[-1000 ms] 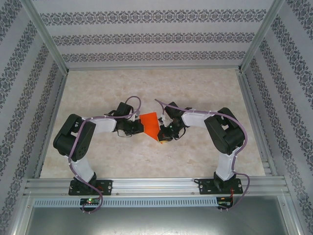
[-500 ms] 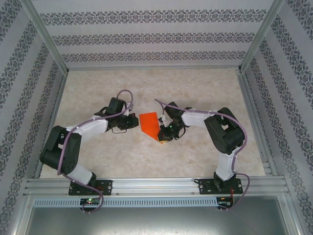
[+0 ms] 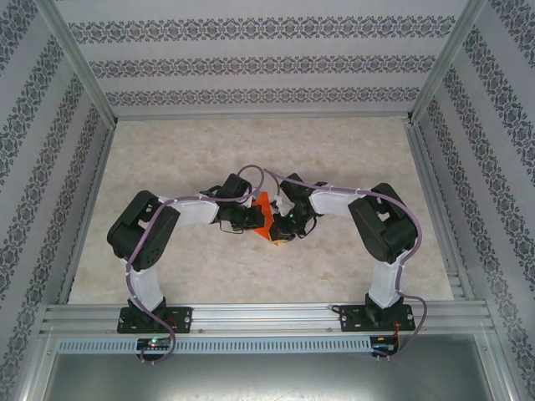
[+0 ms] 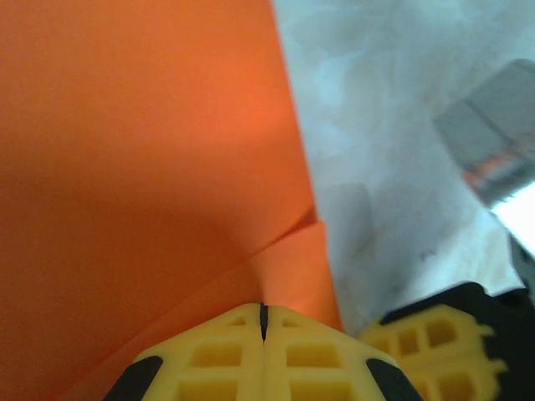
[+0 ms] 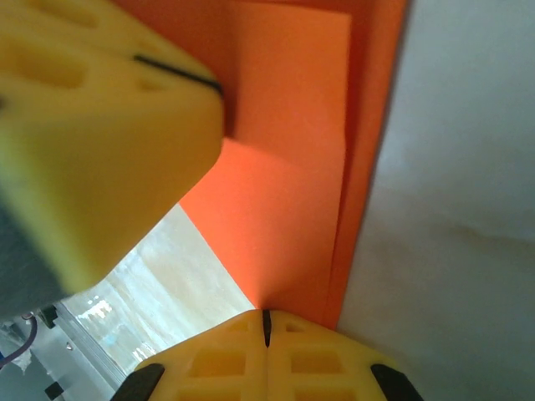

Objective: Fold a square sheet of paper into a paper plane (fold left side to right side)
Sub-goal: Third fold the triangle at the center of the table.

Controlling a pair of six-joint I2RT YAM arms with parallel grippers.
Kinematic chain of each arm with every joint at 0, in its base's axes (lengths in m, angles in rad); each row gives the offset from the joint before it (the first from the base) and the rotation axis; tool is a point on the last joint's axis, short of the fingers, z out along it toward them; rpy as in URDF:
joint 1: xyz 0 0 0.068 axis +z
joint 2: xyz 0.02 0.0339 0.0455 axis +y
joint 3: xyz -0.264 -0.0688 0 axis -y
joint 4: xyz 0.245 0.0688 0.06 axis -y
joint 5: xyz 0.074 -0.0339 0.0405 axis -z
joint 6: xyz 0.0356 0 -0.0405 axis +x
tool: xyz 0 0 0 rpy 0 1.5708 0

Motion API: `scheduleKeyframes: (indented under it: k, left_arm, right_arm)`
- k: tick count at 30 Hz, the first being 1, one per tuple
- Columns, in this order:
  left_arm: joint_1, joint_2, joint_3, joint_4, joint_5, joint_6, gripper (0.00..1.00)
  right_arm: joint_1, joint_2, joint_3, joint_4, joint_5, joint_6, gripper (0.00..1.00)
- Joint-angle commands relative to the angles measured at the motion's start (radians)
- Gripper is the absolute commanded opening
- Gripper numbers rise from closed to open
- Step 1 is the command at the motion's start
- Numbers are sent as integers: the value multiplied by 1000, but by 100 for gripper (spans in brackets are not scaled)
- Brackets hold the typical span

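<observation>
Thin bright-orange square sheet of paper [image 3: 264,206], partly folded: the right gripper [image 5: 266,327] pinches its near tip; the left gripper [image 4: 263,322], clenched shut, presses its left part. Judged: creasing in hand; next, sweep the fold flat without dragging.

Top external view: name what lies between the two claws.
The square sheet of paper lies between left claw and right claw, in the top view.

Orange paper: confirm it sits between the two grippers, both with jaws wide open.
Not open: the left gripper and right gripper are both shut, fingertips meeting, as each wrist view shows. The orange paper does sit between them.
</observation>
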Motion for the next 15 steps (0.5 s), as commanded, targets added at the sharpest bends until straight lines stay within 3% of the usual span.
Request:
scheduleKeyframes:
  k: [1, 15]
  left_arm:
    - [-1, 21, 25, -39, -47, 0, 0]
    - [18, 56, -35, -45, -94, 13, 0]
  right_arm:
    - [15, 45, -15, -77, 107, -2, 0]
    - [1, -59, -100, -117, 112, -9, 0]
